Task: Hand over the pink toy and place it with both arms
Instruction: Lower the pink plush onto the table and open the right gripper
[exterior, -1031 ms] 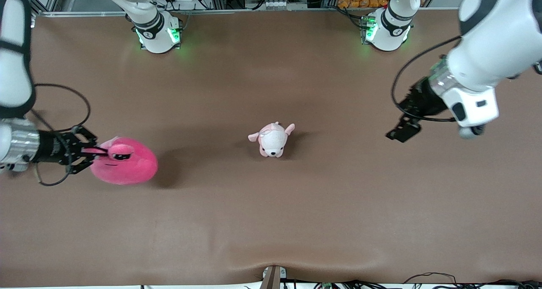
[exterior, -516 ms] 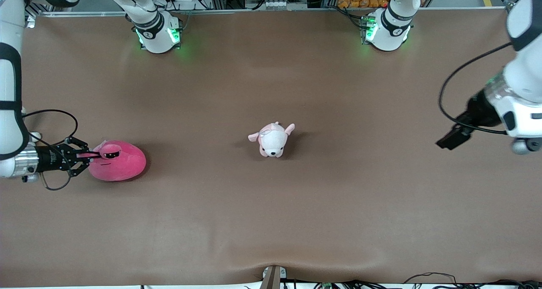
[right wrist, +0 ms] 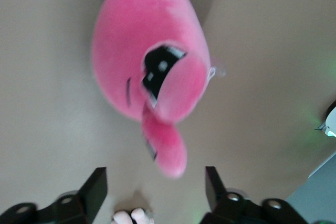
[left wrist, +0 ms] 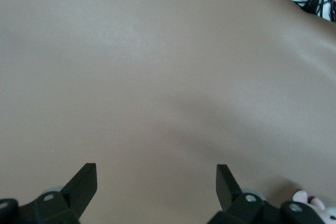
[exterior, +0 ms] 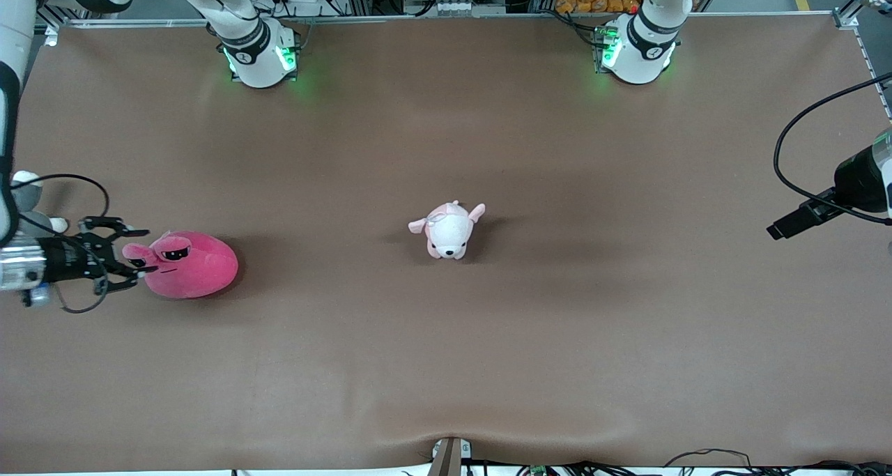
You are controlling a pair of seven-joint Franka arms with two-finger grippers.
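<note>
- Lying on the brown table [exterior: 446,364] toward the right arm's end, the hot-pink rounded plush toy with stalk eyes [exterior: 187,265] was seen released.
- The right gripper [exterior: 139,253] was spread wide, just beside the toy's eye stalks, gripping nothing.
- The left gripper [left wrist: 156,179] was held wide and empty over bare table.
- A pale pink-and-white puppy plush [exterior: 448,231] was found mid-table.
- No legible writing was seen.

both arms are glossy white with black joint bands; bases [exterior: 256,51] glow green; the right hand [exterior: 132,254] is black open linkage on a silver wrist with looping black cables; the left hand [exterior: 801,219] is black, cable arcing above it
</note>
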